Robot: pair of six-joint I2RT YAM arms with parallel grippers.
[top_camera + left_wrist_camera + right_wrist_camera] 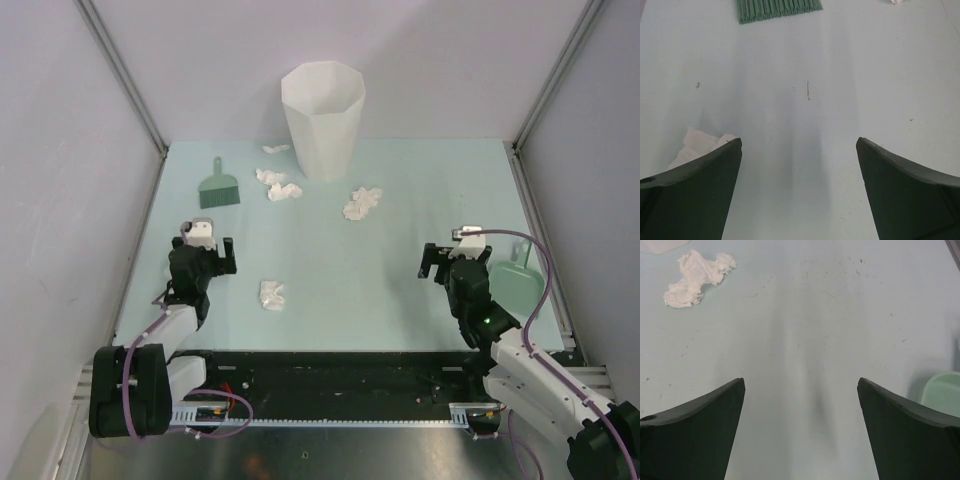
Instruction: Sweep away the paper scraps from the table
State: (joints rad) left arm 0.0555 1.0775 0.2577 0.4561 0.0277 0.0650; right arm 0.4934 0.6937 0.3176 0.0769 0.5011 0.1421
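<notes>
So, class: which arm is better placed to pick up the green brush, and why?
Left. The left gripper, open, faces the brush directly ahead; the right gripper sits far across, beside the dustpan.

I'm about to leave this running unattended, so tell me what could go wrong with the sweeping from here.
1. Scraps lie close to the tall bin; a sweep there might tip it.
2. The brush lies flat on the table, so the open left jaws may slip on its thin handle.
3. The lone scrap sits nearest the front edge and could be pushed off.
</notes>
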